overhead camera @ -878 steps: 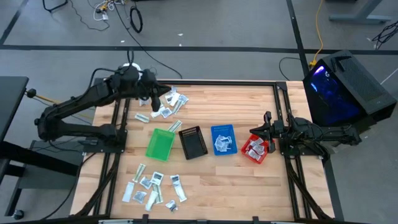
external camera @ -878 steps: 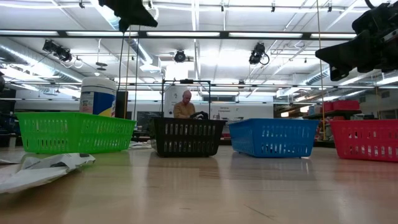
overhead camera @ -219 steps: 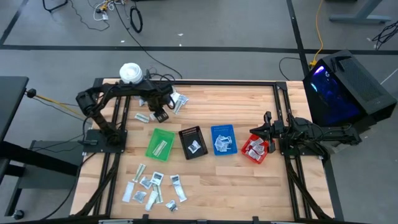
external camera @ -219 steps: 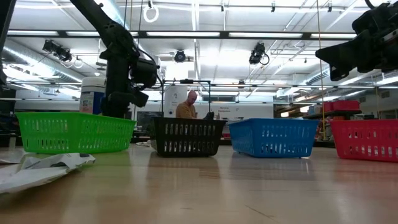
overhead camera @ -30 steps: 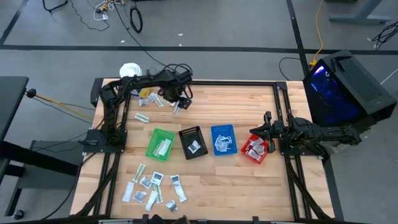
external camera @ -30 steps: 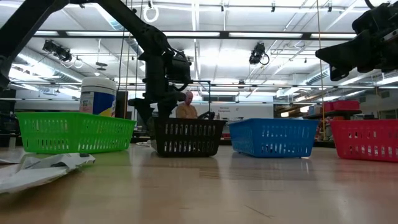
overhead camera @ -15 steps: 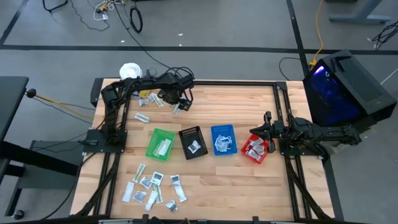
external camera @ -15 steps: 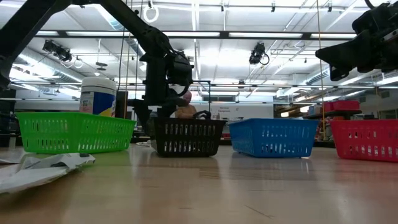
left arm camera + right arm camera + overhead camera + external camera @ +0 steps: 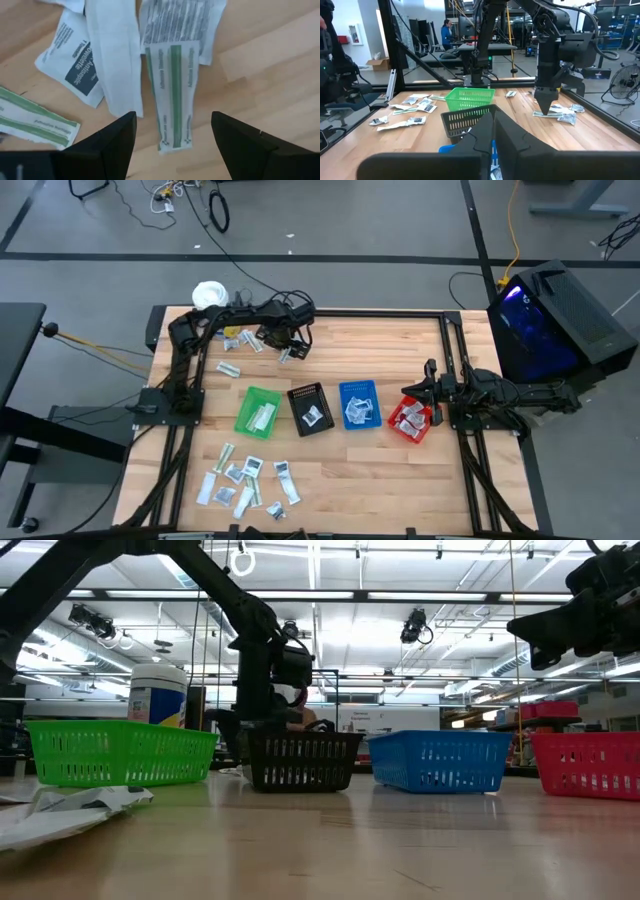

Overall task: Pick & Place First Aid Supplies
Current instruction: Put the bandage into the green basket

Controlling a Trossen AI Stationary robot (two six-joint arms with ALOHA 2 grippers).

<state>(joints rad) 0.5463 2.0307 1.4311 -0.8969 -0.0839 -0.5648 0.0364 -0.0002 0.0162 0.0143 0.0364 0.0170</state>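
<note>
My left gripper (image 9: 172, 135) stands open, pointing down over a cluster of first aid supplies at the table's far side (image 9: 287, 352). A green-striped bandage strip (image 9: 172, 95) lies flat on the wood between its two fingers and touches neither. White sachets (image 9: 82, 65) lie beside the strip, and more packets (image 9: 243, 342) lie to its left. In the low view the black bin (image 9: 300, 760) hides the fingertips. My right gripper (image 9: 493, 132) waits shut at the table's right edge, above the red bin (image 9: 413, 420).
Green (image 9: 258, 410), black (image 9: 311, 408), blue (image 9: 359, 404) and red bins stand in a row across the table's middle, each with packets inside. Several more packets (image 9: 245, 480) lie near the front left. A white tub (image 9: 208, 295) stands at the far left corner.
My left gripper has come down toward the packets at the far side, now open and pointing down. The green and black bins, empty before, now hold packets.
</note>
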